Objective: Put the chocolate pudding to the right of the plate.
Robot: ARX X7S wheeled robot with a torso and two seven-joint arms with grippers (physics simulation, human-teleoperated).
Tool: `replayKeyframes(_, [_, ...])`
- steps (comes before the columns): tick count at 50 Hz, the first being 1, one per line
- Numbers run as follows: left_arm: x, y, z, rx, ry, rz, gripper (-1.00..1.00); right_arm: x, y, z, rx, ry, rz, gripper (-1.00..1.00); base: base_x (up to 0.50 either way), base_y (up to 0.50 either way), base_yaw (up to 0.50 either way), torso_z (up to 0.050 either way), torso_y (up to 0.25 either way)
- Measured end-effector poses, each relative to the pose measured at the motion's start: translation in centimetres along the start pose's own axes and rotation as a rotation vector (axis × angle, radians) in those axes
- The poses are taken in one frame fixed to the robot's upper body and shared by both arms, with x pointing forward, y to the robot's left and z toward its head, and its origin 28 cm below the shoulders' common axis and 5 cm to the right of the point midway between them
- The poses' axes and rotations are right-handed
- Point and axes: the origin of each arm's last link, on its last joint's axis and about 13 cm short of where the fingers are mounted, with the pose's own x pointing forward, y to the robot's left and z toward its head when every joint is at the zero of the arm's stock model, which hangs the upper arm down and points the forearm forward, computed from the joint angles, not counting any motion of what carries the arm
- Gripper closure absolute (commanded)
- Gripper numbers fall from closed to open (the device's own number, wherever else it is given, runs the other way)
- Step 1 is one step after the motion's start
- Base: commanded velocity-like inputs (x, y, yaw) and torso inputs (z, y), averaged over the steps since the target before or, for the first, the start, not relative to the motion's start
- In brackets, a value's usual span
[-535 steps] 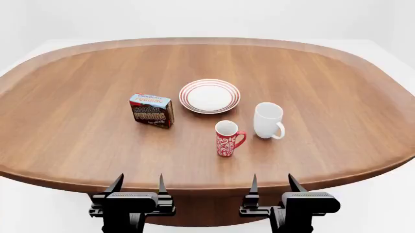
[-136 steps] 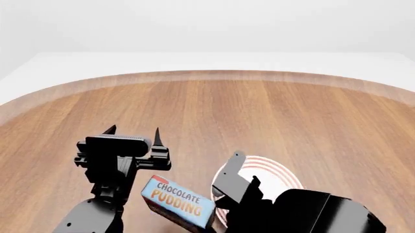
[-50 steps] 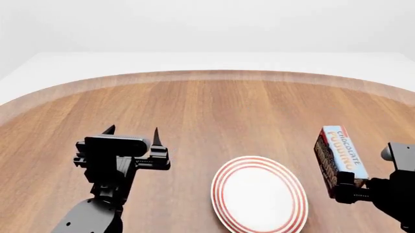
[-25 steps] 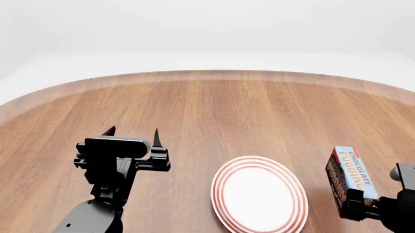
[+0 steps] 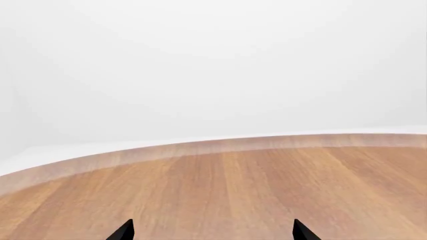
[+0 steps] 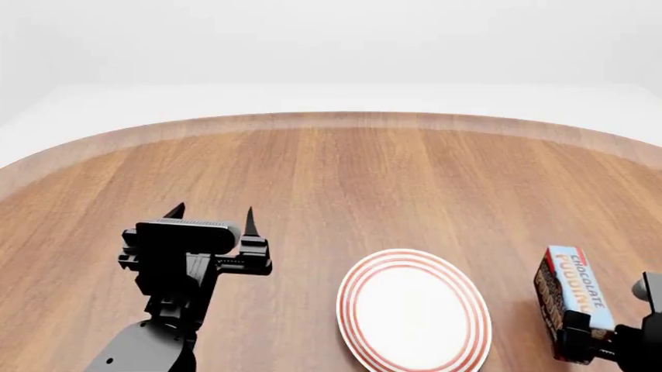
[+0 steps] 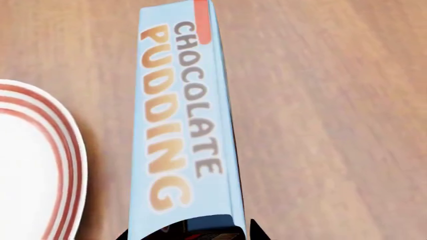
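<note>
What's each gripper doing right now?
Left gripper: open, empty.
Right gripper: shut on the chocolate pudding, right of the plate.

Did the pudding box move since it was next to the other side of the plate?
Yes. The chocolate pudding went from the plate's left to its right, held by the right gripper.

We see the chocolate pudding point(image 6: 575, 304) right of the plate point(image 6: 414, 311) on the table point(image 6: 342, 178) — apart; left gripper point(image 6: 211, 211) sits left of the plate.
</note>
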Motion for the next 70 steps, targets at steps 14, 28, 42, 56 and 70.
replayKeyframes(14, [0.0,0.0,0.0,-0.001,0.0,-0.002,-1.0,0.4,-0.2,-0.3,0.012,0.001,-0.008,-1.0,0.0,0.0,0.0,0.0,0.001])
replayKeyframes(28, [-0.1,0.0,0.0,-0.001,0.0,-0.002,-1.0,0.4,-0.3,-0.1,0.016,-0.015,-0.007,-1.0,0.0,0.0,0.0,0.0,0.0])
replayKeyframes(42, [-0.1,-0.1,0.0,-0.001,0.0,-0.005,-1.0,-1.3,-0.2,1.5,0.029,-0.104,0.017,-1.0,0.0,0.0,0.0,0.0,0.0])
replayKeyframes(56, [0.0,-0.1,0.0,-0.002,-0.001,-0.009,-1.0,-4.9,-0.3,3.8,0.051,-0.267,0.063,-1.0,0.0,0.0,0.0,0.0,0.0])
replayKeyframes(70, [0.0,-0.1,0.2,-0.001,-0.004,-0.009,-1.0,-6.6,0.4,4.6,0.033,-0.368,0.13,-1.0,0.0,0.0,0.0,0.0,0.0])
